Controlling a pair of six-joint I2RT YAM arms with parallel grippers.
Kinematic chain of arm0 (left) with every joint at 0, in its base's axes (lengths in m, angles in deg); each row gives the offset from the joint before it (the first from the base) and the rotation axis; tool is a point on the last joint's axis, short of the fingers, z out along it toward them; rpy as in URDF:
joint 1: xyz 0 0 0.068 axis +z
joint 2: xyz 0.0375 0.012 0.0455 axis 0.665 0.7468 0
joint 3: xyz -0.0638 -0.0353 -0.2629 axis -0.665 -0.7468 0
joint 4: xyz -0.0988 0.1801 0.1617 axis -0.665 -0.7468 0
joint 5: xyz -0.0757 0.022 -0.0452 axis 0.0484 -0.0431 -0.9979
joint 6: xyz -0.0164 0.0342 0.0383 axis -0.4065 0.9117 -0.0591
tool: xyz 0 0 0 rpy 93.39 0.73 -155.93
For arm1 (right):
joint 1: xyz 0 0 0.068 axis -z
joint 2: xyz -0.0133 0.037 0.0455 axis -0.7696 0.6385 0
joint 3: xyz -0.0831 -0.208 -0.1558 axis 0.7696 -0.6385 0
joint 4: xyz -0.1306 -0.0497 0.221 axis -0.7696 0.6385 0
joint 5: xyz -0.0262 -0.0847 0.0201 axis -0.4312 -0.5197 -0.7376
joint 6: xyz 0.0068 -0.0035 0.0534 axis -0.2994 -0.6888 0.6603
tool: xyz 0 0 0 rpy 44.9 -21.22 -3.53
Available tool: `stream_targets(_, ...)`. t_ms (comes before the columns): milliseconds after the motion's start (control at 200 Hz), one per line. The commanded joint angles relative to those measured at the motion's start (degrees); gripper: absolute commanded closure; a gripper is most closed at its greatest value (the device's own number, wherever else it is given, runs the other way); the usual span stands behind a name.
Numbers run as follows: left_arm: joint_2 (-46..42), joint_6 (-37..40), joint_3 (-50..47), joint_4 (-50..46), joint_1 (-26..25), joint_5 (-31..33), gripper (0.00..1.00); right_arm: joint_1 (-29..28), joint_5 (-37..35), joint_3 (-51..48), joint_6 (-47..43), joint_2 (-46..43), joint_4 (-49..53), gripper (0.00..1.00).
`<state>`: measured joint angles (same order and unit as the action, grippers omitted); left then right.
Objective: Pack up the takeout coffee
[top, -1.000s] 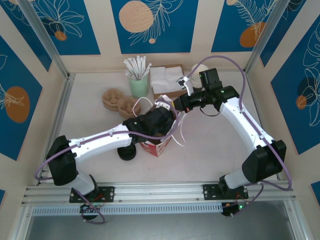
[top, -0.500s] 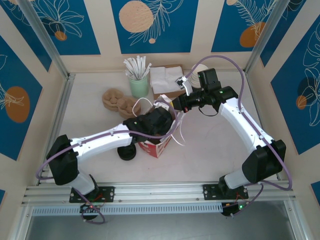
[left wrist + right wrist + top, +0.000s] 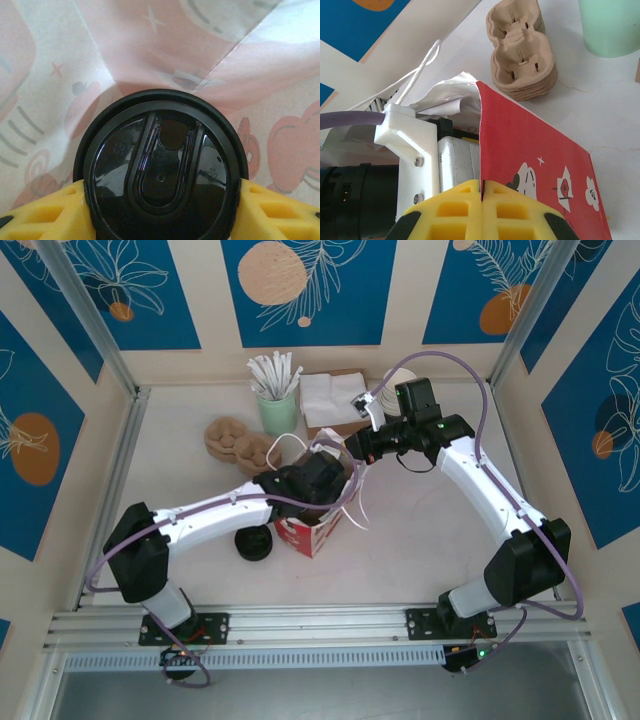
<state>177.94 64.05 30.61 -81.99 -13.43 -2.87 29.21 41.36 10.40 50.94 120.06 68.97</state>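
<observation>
The takeout coffee shows its round black lid from above, with the pale printed inside of the bag all around it. My left gripper is shut on the cup, one yellow finger pressed on each side of the lid. In the top view the left gripper reaches down into the mouth of the red paper bag. My right gripper is shut on the bag's upper rim, and the red wall runs away from its fingers. The right gripper sits at the bag's far right corner.
A low stack of black lids lies left of the bag. Brown cup carriers, a green cup of wrapped sticks and white napkins stand behind it. White cups sit behind the right arm. Loose bag handles trail to the right.
My left arm has swung a little forward and right, its gripper staying in the bag with the cup. The black lids are now more exposed. The right gripper keeps its pinch on the rim.
</observation>
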Motion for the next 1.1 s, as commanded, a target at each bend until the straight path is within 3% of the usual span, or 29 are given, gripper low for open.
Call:
stream_targets(0, 2.63, 0.20, 1.60, -2.16, 1.19, -3.15, 0.41, -1.86, 7.14, -0.23, 0.95, -0.97, -1.96, 0.97)
stream_targets(1095, 14.24, 0.98, 11.07, -4.26, 5.41, -7.64, 0.43, -2.28, 7.55, -4.76, 4.06, -2.64, -5.39, 0.97)
